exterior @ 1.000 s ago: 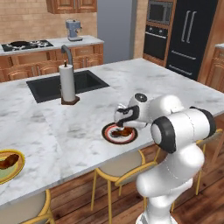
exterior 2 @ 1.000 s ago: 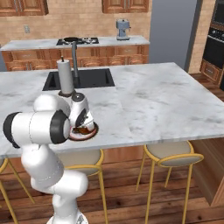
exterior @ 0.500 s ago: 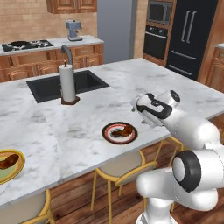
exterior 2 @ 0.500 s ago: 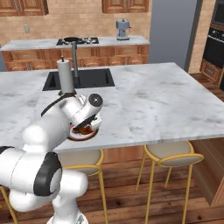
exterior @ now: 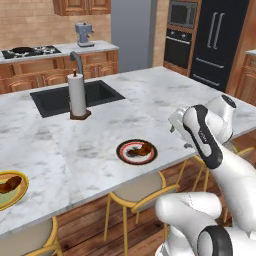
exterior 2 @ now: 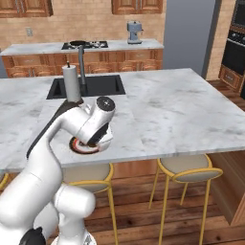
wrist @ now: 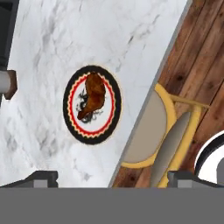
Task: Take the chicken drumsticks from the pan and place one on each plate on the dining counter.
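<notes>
A glossy reddish-brown drumstick lies on the dark-rimmed plate near the front edge of the dining counter. A second drumstick rests on the yellow-rimmed plate, well apart to the left. Each piece looks light, firm and probably slick (best pinched across the narrow bone end). The gripper hangs above the counter edge, fingertips spread wide, empty. Since a second ago the arm has lifted off the plate and swung right.

drumstick on dark-rimmed plate, drumstick on yellow plate
</notes>
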